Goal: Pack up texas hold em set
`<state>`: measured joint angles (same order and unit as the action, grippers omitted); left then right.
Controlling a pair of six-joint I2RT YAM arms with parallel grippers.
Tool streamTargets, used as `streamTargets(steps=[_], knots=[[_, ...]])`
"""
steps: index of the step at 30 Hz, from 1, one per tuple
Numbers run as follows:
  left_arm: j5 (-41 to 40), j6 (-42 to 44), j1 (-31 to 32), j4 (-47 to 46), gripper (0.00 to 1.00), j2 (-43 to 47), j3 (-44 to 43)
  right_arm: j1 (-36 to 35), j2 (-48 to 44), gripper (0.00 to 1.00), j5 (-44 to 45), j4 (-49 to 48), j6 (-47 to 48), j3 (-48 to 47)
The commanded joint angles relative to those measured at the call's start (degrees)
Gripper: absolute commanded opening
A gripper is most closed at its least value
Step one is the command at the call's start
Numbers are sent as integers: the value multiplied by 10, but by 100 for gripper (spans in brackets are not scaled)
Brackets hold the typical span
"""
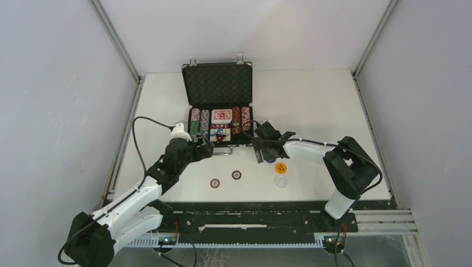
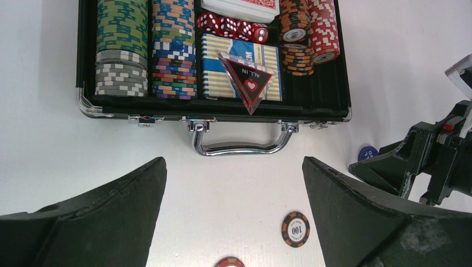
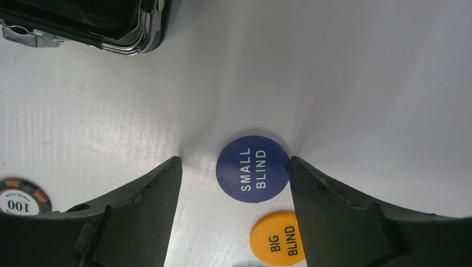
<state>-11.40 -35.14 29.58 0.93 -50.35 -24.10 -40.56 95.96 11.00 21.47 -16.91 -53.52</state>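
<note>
Right wrist, small blind button [image 3: 253,168] between jaws, big blind button [image 3: 278,238] beside

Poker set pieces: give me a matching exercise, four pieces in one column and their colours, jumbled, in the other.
Pieces:
1 small blind button
2 dice
3 big blind button
4 all-in marker

Colours:
A orange
B black with a red heart
C blue
D red with white pips

Pairs: 1-C, 2-D, 3-A, 4-B

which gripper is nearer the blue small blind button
Right. The right gripper straddles the blue button, open; the left gripper hovers farther away, near the case handle.
</note>
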Motion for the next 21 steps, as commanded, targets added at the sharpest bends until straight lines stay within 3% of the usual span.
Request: streamTargets(steps=[1, 11, 21], knots=[[-2, 0, -3, -23, 96, -7, -2, 4, -11, 79, -1, -3, -12, 19], [-1, 0, -3, -28, 96, -14, -2, 4, -77, 83, -3, -16, -6, 33], [-1, 2, -3, -28, 96, -12, 0, 11, -20, 85, -14, -15, -17, 36]])
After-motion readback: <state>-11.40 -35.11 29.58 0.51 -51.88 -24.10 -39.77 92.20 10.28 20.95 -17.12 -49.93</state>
